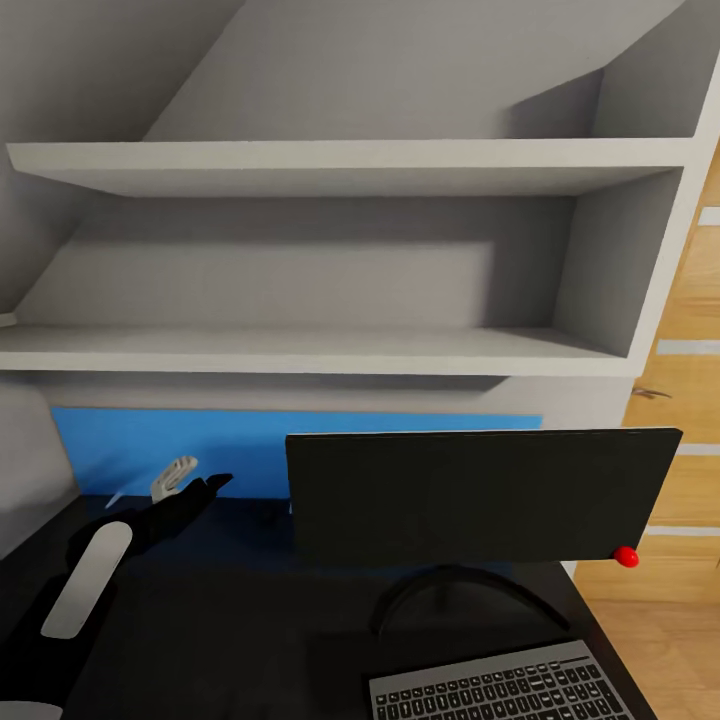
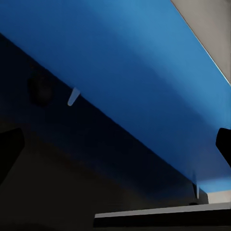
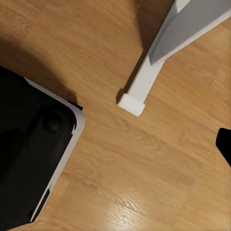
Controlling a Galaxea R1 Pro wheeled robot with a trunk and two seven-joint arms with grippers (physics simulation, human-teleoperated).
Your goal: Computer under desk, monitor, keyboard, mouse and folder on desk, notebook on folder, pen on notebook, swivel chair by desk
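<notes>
The monitor (image 1: 480,495) stands upright on the black desk (image 1: 250,640), facing me, with a red dot at its lower right corner and a curved black stand. In front of it lies the keyboard (image 1: 505,690), cut off by the picture's lower edge. My left gripper (image 1: 197,483) hovers over the desk's back left part, pointing at the blue back panel (image 1: 200,445), open with nothing in it. Along the left wrist's fingers, a thin white sliver (image 2: 72,96) lies at the panel's (image 2: 144,82) foot, too small to name. My right gripper (image 3: 224,144) hangs over the wood floor; one fingertip shows.
Two white wall shelves (image 1: 330,350) hang above the desk, close over the monitor's top edge. A wooden door (image 1: 690,400) is at the right. Below the right arm are a white desk leg (image 3: 144,82) and a dark body with a pale rim (image 3: 33,159).
</notes>
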